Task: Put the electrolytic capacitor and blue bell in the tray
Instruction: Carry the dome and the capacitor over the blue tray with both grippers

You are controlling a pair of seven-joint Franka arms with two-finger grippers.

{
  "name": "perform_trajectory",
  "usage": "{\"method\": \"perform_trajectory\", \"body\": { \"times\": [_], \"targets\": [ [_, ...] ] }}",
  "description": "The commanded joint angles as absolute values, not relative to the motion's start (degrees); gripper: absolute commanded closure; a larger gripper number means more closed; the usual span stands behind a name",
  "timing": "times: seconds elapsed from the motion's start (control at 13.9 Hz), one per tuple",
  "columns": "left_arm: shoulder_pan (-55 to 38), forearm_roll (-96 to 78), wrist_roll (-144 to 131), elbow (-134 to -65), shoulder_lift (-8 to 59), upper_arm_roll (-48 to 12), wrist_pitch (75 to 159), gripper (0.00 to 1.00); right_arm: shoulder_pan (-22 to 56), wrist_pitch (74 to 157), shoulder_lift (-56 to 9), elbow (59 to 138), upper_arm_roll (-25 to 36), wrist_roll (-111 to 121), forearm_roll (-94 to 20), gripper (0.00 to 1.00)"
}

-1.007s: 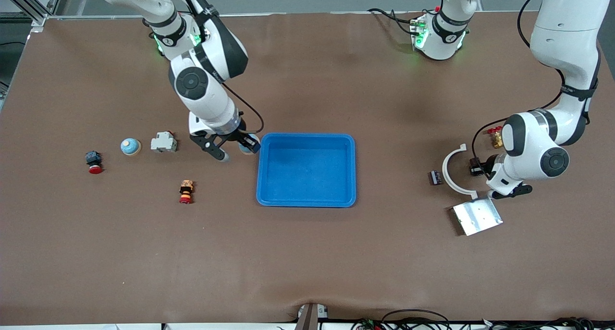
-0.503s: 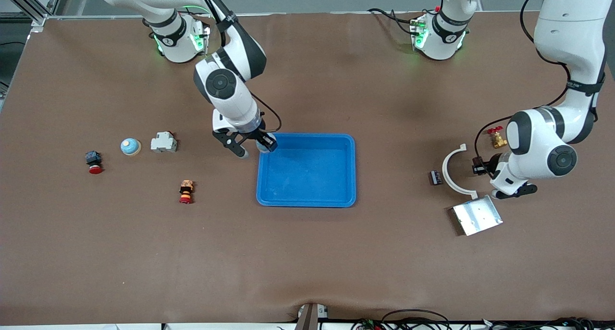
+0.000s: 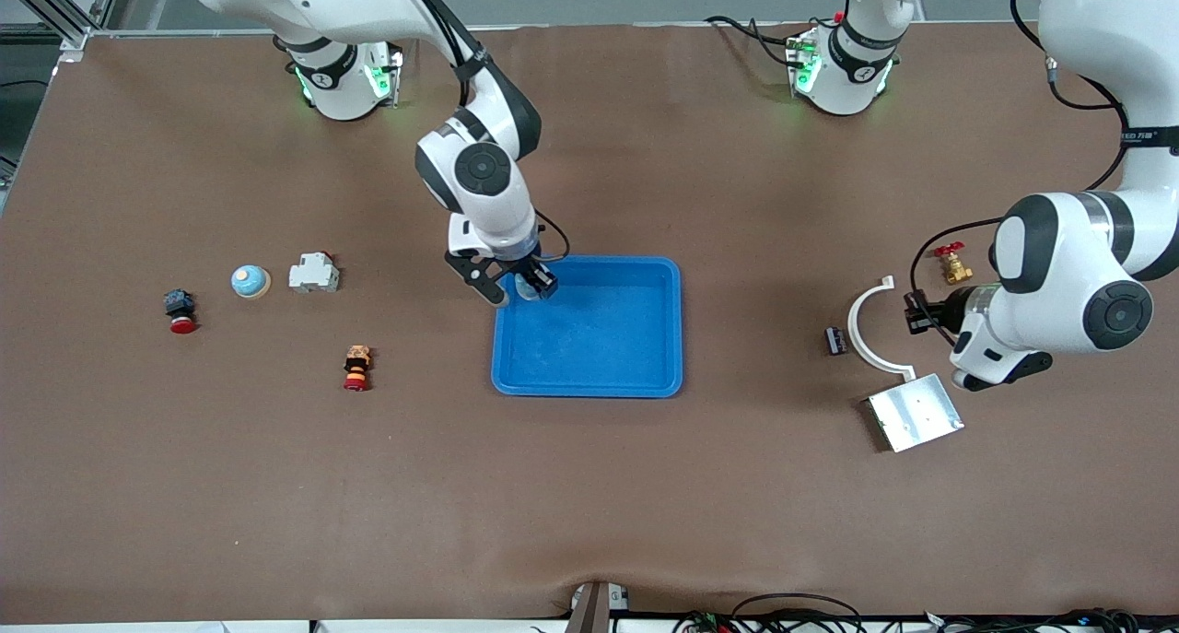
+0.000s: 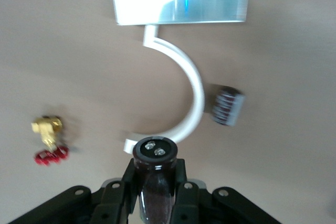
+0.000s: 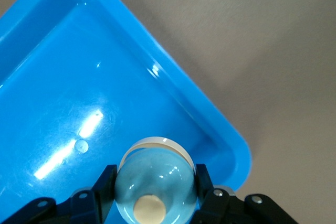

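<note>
Right gripper (image 3: 516,287), jaws clamping the blue bell (image 5: 156,183), has moved over the tray (image 3: 589,387); left gripper (image 4: 156,192) grips the capacitor (image 4: 155,174).

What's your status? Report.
Right tool shut on bell, over tray corner. Left tool shut on capacitor, over white arc. Tray unobstructed.

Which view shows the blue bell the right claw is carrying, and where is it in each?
Front view: bell in the right claw, over the tray corner toward the right arm's base.
Right wrist view: bell between the claw fingers, above the tray.
Left wrist view: not in it.
Shared landmark: the tray.
</note>
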State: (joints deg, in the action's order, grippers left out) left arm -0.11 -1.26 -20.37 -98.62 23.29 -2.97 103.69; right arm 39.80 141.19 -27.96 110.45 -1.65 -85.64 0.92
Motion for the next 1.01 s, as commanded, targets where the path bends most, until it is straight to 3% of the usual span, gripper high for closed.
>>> {"method": "perform_trajectory", "body": {
  "times": [0.0, 0.5, 0.93],
  "targets": [
    [0.0, -2.4, -28.4, -95.8, 22.3, -7.9, 100.5, 1.00, 41.1, 141.0, -32.9, 105.5, -1.0, -89.5, 3.2, 1.00],
    [-1.7, -3.3, -47.4, -94.2, 22.9, -21.2, 99.8, 1.00, 42.0, 143.2, -35.3, 103.6, -0.9, -92.0, 3.3, 1.00],
    [-9.5, -5.7, -57.0, -93.3, 26.1, -21.4, 107.7, 1.00, 42.3, 144.0, -36.5, 103.5, -0.9, -92.1, 3.3, 1.00]
  ]
}}
